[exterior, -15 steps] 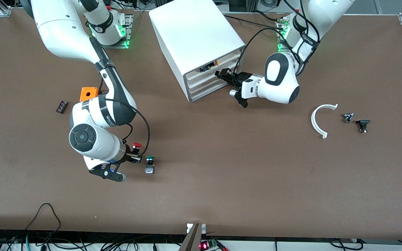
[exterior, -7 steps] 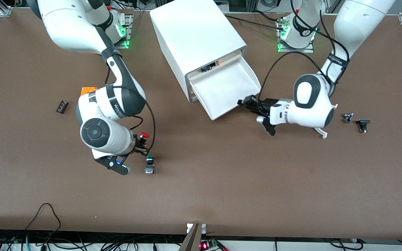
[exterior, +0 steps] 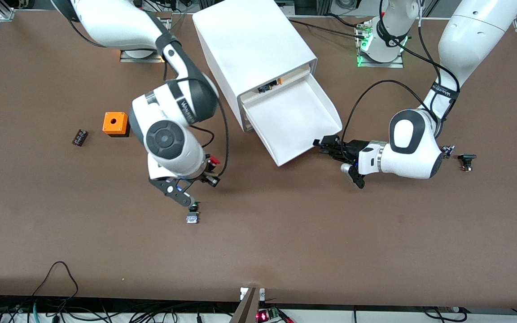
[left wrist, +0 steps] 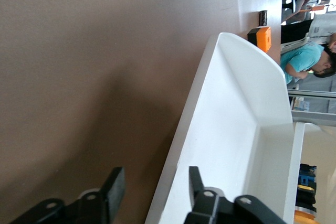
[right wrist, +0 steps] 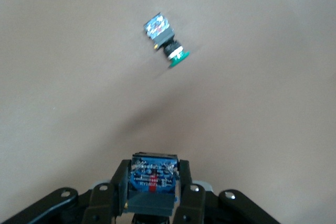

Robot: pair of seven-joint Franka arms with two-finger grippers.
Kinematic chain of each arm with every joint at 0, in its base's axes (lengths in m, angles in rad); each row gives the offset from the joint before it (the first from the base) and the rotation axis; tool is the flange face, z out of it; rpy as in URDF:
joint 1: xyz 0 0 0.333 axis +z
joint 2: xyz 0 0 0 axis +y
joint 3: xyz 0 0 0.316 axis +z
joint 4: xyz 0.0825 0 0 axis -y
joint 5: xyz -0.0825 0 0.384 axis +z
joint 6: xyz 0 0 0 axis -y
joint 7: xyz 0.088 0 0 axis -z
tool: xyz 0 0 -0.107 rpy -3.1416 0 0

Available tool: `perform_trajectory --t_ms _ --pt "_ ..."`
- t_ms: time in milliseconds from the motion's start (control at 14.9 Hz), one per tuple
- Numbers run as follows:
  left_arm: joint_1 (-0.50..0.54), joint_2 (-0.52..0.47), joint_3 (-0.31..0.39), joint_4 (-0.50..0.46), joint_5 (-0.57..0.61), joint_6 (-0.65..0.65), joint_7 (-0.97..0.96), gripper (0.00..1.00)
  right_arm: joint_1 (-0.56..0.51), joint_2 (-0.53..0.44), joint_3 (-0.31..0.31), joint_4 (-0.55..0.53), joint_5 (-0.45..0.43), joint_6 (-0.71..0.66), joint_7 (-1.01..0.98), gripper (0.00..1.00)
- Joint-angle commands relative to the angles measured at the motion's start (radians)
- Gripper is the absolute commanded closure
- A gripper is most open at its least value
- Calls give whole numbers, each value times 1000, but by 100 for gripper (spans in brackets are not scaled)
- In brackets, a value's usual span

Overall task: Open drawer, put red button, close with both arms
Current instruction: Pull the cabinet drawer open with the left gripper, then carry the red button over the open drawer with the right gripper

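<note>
The drawer [exterior: 294,117] stands pulled out of the white cabinet [exterior: 251,49], and its tray is bare. My left gripper [exterior: 326,144] is open at about the middle of the drawer's front. In the left wrist view it [left wrist: 154,187] straddles the drawer's front wall [left wrist: 181,145], one finger outside and one inside. My right gripper [exterior: 209,174] is shut on the red button [exterior: 214,160] and holds it above the table, over a spot nearer the front camera than the cabinet. The right wrist view shows the button's blue base [right wrist: 152,179] between the pads.
The green-capped button [exterior: 192,214] lies on the table below the right gripper, also in the right wrist view [right wrist: 167,40]. An orange box [exterior: 115,123] and a small dark part [exterior: 79,137] lie toward the right arm's end. Small black parts [exterior: 466,160] lie toward the left arm's end.
The left gripper pulled the drawer out from the cabinet. The right gripper lifted the red button off the table and carried it toward the cabinet.
</note>
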Motion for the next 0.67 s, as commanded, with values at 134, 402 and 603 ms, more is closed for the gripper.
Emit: perform_trajectory --t_ms 134,402,603 --pt "40 -57 2 162 213 -204 -193 0 132 -30 -13 7 -84 -7 216 100" --pt "71 -57 1 334 449 -309 -325 0 230 -30 -13 6 -172 21 362 100" --pt "80 -71 -1 410 650 -316 -435 0 279 -30 -13 7 -175 62 482 100"
